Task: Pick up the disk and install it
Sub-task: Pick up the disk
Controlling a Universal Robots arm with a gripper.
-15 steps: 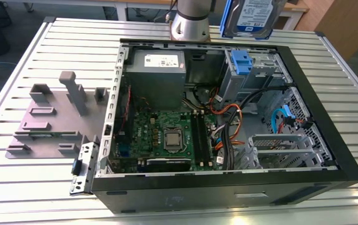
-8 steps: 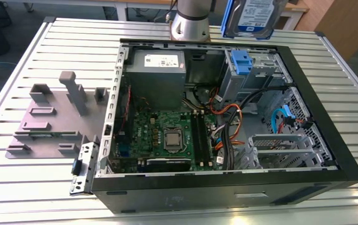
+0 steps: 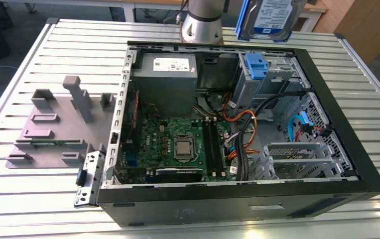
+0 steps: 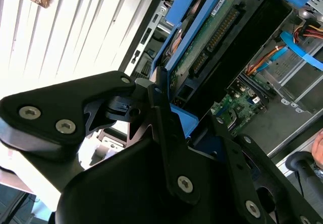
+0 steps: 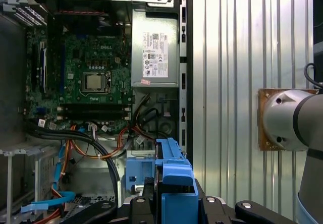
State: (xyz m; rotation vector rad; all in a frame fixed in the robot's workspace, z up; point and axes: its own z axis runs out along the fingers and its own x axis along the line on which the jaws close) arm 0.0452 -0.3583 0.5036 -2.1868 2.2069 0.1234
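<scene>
Blue-bracketed disk point(image 3: 270, 17) clamped in gripper point(image 5: 174, 204), above open case point(image 3: 339, 89)

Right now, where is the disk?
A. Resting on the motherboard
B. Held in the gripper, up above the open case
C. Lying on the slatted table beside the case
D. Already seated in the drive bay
B. In the exterior view the disk hangs in the air above the case's far edge, and in the first wrist view the gripper clamps its blue bracket.

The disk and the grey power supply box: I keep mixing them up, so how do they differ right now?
The disk is held in the air above the case's far edge in the gripper; the power supply box sits fixed inside the case. The disk has a blue side bracket and a white-and-blue label; the power supply box is plain grey with a white sticker. The disk looks smaller. Both are rectangular metal units.
</scene>
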